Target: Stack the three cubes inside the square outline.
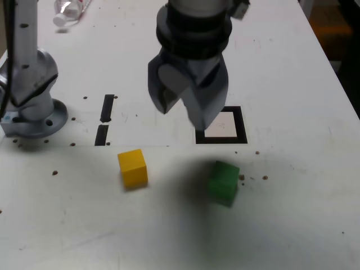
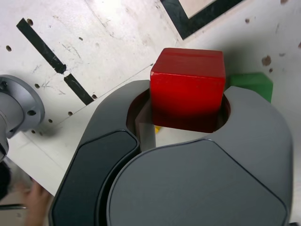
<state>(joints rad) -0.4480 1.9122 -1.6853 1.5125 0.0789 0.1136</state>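
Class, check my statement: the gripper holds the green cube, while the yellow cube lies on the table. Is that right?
Not quite: the wrist view shows the gripper holding the red cube. The yellow cube does lie on the table.

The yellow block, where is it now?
In the exterior view, the yellow block sits left of the green block, just below the short black strips.
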